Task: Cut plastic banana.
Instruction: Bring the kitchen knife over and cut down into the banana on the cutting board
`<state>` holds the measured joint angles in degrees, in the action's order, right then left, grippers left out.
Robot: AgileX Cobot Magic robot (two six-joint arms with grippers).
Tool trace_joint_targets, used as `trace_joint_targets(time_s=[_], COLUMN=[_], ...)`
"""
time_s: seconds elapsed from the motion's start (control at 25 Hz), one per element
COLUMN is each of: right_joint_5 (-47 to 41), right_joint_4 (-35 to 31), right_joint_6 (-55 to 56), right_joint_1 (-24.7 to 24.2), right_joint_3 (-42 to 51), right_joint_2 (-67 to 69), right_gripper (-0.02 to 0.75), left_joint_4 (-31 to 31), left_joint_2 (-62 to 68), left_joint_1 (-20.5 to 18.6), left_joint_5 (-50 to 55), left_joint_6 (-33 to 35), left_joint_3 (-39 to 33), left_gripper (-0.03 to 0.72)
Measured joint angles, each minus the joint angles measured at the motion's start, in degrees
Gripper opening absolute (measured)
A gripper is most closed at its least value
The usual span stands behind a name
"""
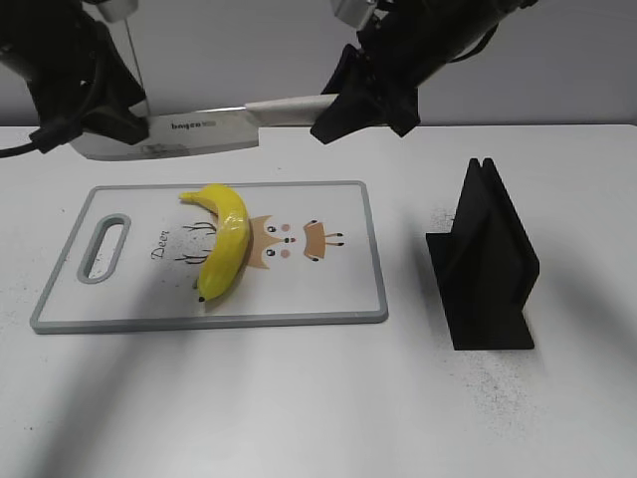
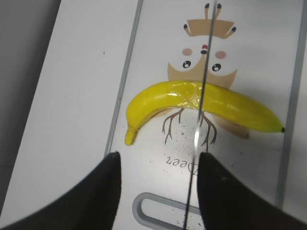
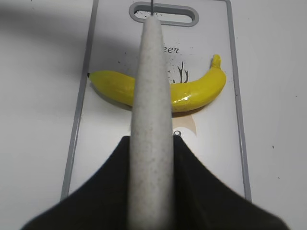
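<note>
The right gripper (image 1: 333, 112) is clamping the knife (image 1: 189, 134) handle above the cutting board (image 1: 328, 299), where the plastic banana (image 1: 224, 249) is lying. The left gripper (image 2: 158, 165) is closing around the blade. Lowering the blade squarely onto the banana's mid-length seam should part it cleanly.

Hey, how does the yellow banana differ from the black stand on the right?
The glossy yellow curved plastic banana lies flat on the cutting board; the matte black angular stand sits upright on the white table. The banana is rounded, the stand flat-sided. Neither is held by a pincer.
</note>
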<state>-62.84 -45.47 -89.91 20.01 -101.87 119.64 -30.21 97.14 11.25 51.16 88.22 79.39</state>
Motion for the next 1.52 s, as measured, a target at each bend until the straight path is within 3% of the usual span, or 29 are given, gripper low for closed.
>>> trace_joint_targets(time_s=[0.28,0.48,0.56,1.0,1.52], right_joint_5=[0.32,1.39,1.64,2.2,5.7], right_joint_4=[-1.1,-2.29,-2.33,-1.43,10.25], right_joint_6=[-0.23,-0.23,-0.52,-1.28,2.69], right_joint_1=[0.0,-0.06,-0.06,-0.1,-0.05], right_joint_3=[-0.06,-0.06,-0.07,-0.12,-0.35], right_joint_2=[1.38,2.36,2.47,2.53,10.72], right_gripper=[0.164,0.164,0.164,0.164,0.164], left_joint_4=[0.63,0.81,0.92,1.41,-1.71], left_joint_2=[2.29,2.31,2.35,3.0,16.79], left_joint_1=[0.0,0.0,0.0,0.63,2.3], left_joint_5=[0.0,0.16,0.58,-0.18,-6.21], left_joint_6=[0.11,0.11,0.37,0.67,0.85], left_joint_3=[0.11,0.11,0.11,0.11,0.11], left_gripper=[0.376,0.095,0.015,-0.009,-0.017])
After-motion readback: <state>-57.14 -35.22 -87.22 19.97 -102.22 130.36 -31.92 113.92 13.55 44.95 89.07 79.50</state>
